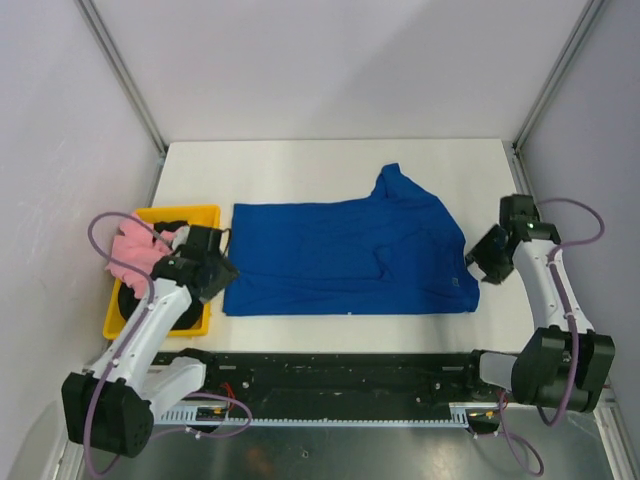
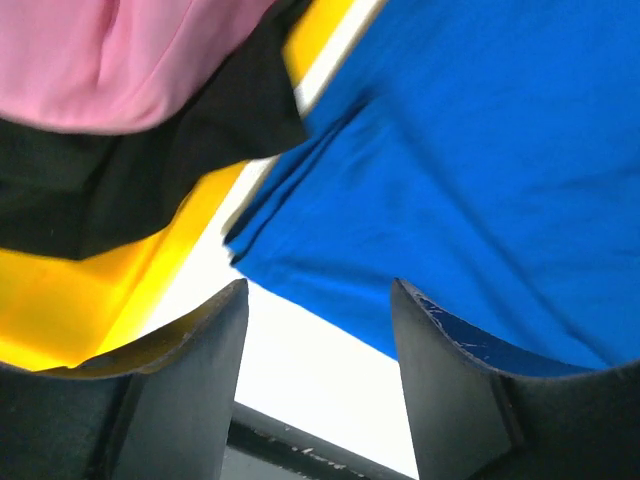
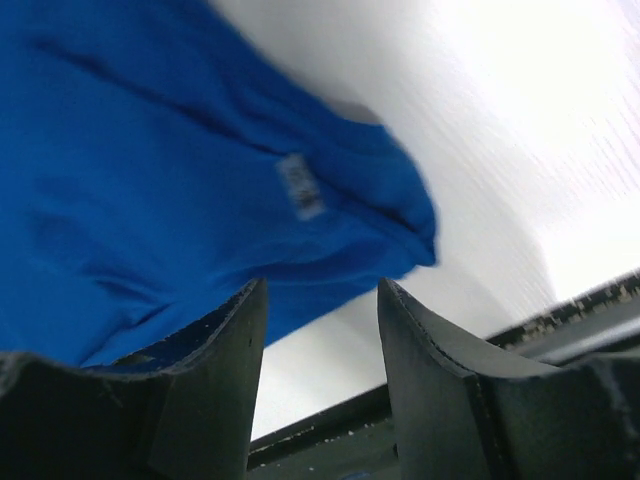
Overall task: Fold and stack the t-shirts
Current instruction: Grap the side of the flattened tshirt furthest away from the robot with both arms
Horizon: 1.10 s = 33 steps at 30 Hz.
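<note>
While my left gripper (image 2: 318, 300) and right gripper (image 3: 320, 300) both hang spread and empty, the blue t-shirt (image 1: 350, 255) lies flat between them, one edge just ahead of each. Just beside the left gripper, the pink t-shirt (image 2: 130, 60) and black t-shirt (image 2: 100, 190) spill over the yellow bin (image 2: 60, 300); a careless pinch there could snag them. A shallow grab at either edge may, I judge, lift only one layer and skew the fold.
</note>
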Motion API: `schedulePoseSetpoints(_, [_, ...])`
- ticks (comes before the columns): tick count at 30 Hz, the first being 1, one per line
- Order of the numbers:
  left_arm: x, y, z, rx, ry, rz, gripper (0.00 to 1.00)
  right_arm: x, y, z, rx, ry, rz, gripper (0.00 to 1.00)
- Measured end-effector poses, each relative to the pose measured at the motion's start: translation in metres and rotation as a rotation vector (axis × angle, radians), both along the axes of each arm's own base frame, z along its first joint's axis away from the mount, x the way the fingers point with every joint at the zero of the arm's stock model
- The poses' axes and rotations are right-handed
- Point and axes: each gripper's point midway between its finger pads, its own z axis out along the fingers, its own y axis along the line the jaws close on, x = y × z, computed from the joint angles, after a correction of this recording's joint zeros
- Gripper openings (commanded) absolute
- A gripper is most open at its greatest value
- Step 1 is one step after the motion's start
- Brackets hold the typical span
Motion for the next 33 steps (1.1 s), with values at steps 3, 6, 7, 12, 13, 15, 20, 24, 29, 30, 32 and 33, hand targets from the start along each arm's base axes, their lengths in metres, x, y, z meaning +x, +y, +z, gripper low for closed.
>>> schedulePoseSetpoints(3, [0.023,-0.002,0.035,0.014,-0.086,-0.051,0.64,0.033,0.02,0.023,-0.023,-0.105,0.114,0.52])
schedulePoseSetpoints(6, [0.052,-0.005,0.063,0.041,-0.137,-0.1,0.62,0.062,0.038,0.03,-0.026,-0.164,0.193,0.51])
schedulePoseSetpoints(7, [0.063,-0.007,0.068,0.053,-0.142,-0.116,0.61,0.074,0.046,0.027,-0.024,-0.173,0.223,0.51])
schedulePoseSetpoints(12, [0.126,-0.017,0.069,0.1,-0.116,-0.19,0.52,0.121,0.072,0.001,-0.018,-0.165,0.318,0.5])
schedulePoseSetpoints(13, [0.141,-0.02,0.066,0.109,-0.107,-0.203,0.51,0.134,0.077,-0.003,-0.016,-0.172,0.335,0.5])
schedulePoseSetpoints(15, [0.17,-0.024,0.058,0.123,-0.092,-0.222,0.48,0.163,0.087,-0.008,-0.012,-0.199,0.363,0.49])
schedulePoseSetpoints(20, [0.236,-0.027,0.034,0.143,-0.067,-0.234,0.42,0.238,0.101,-0.006,-0.038,-0.293,0.418,0.47])
schedulePoseSetpoints(24, [0.279,-0.016,0.011,0.143,-0.057,-0.193,0.4,0.294,0.11,-0.005,-0.067,-0.358,0.453,0.46])
schedulePoseSetpoints(29, [0.3,0.004,-0.021,0.135,-0.022,-0.109,0.4,0.334,0.12,-0.015,-0.082,-0.385,0.492,0.47])
schedulePoseSetpoints(30, [0.302,0.007,-0.026,0.134,-0.014,-0.092,0.4,0.341,0.121,-0.017,-0.086,-0.389,0.5,0.47])
schedulePoseSetpoints(32, [0.305,0.013,-0.034,0.134,-0.005,-0.06,0.41,0.352,0.125,-0.017,-0.091,-0.402,0.511,0.47])
schedulePoseSetpoints(33, [0.307,0.015,-0.036,0.133,-0.004,-0.046,0.41,0.355,0.126,-0.017,-0.092,-0.407,0.514,0.47])
